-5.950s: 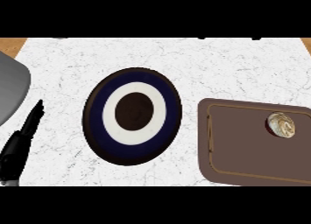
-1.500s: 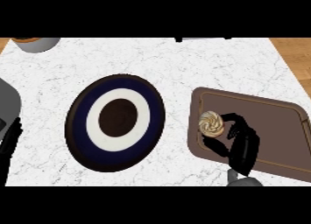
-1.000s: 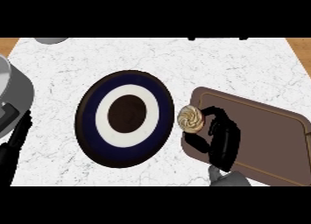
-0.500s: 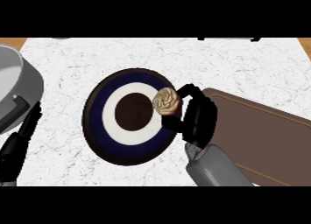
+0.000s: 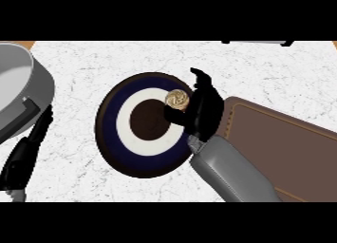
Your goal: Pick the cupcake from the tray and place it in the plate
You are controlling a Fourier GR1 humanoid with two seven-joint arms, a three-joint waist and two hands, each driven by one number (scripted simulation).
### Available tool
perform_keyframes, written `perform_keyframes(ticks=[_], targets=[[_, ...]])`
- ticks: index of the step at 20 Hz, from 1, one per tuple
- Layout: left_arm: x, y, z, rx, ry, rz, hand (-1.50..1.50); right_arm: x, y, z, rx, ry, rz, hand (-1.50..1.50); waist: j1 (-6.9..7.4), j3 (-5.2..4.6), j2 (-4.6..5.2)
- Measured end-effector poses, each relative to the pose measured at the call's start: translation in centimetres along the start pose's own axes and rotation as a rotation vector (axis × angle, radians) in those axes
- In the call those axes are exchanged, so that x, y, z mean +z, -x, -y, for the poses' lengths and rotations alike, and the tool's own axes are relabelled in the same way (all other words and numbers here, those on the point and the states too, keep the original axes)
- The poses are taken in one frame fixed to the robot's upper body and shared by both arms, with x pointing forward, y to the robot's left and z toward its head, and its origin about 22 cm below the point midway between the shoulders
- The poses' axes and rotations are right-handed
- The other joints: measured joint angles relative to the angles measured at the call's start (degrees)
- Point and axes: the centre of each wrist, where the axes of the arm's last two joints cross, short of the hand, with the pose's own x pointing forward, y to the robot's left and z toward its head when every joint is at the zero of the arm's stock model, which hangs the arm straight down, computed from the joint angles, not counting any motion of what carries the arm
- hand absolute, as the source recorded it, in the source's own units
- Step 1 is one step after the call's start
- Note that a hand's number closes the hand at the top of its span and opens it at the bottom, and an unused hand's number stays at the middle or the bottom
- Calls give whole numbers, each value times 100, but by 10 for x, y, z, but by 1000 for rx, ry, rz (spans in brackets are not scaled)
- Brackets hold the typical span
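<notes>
The cupcake (image 5: 176,99) is over the plate (image 5: 122,156) rn, sitting around 1 o'clock from the plate's brown center, on the white ring's upper right. The right hand (image 5: 204,110) is opening at its 3 o'clock side, upper finger swung up clear of it and thumb just below, so it's letting the cupcake go. Can't tell from straight above whether the cupcake is already touching the plate or hanging a bit over it.

What could go wrong imo:
- If the hand lets go while the cupcake is up in the air, it could tip or roll. It's off center, nearer the rim at 1-2 o'clock, so a roll that way takes it off the plate, prob toward the tray (image 5: 290,152).
- Fingers opening unevenly could drag it sideways or flip it on its side.
- Pulling the hand back toward 4-5 o'clock w/o lifting first could catch the cupcake or nudge the plate itself.

The tray is just beside the plate at 3-4 o'clock, partly under the forearm, nothing on the part that shows. The left hand (image 5: 27,152) is off at 9 o'clock of the plate, fingers straight, resting, holding nothing. A grey pot (image 5: 16,85) sits at 10 o'clock by the left edge, well out of the way tbh.
</notes>
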Motion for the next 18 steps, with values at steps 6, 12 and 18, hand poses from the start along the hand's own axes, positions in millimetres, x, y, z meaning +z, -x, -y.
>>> perform_keyframes(ticks=[6, 12, 18], targets=[[-1, -1, 6, 4, -6, -8, 0, -9, -12, 4, -111, 118, 57, -150, -62, 5, -31], [4, 8, -3, 0, -31, -34, 0, -17, 2, 19, -250, 269, 26, -150, -264, 7, -92], [11, 13, -6, -2, -53, -51, 0, 5, 32, 39, -439, 376, -3, -150, -430, 13, -127]])
